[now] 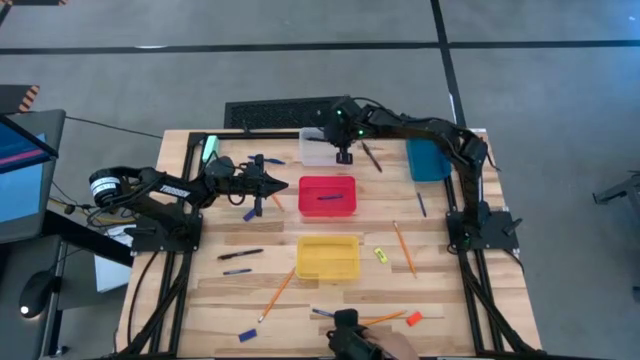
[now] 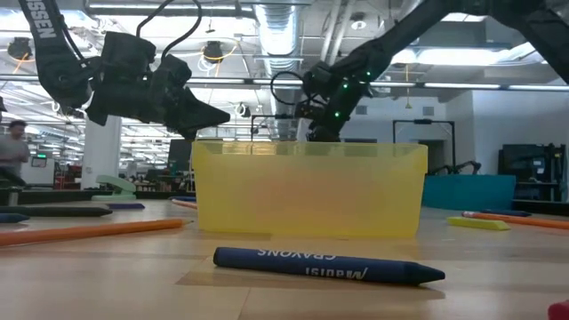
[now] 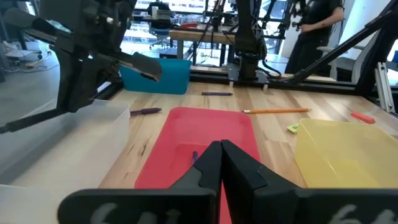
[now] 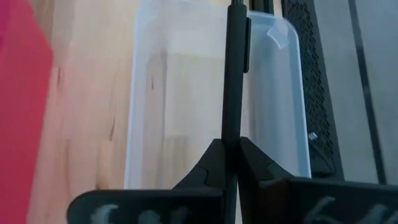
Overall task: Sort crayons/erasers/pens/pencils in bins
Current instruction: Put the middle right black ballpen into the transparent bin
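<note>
I see my right gripper (image 4: 231, 163) poised above the clear rectangular plastic bin (image 1: 318, 147) at twelve o'clock on the wooden table (image 1: 200, 300), its fingers pinching a slim black pen (image 4: 235, 74). My left gripper (image 1: 283, 184) hovers at nine o'clock of the red plastic bin (image 1: 327, 197), fingers pressed together, empty. A dark blue crayon (image 1: 331, 197) lies inside that bin. The yellow plastic bin (image 1: 327, 257) sits at its six o'clock.

My right tool (image 1: 344, 156) reaches far across, clamped tight; my left tool (image 1: 281, 184) hovers left, fingers together.
</note>
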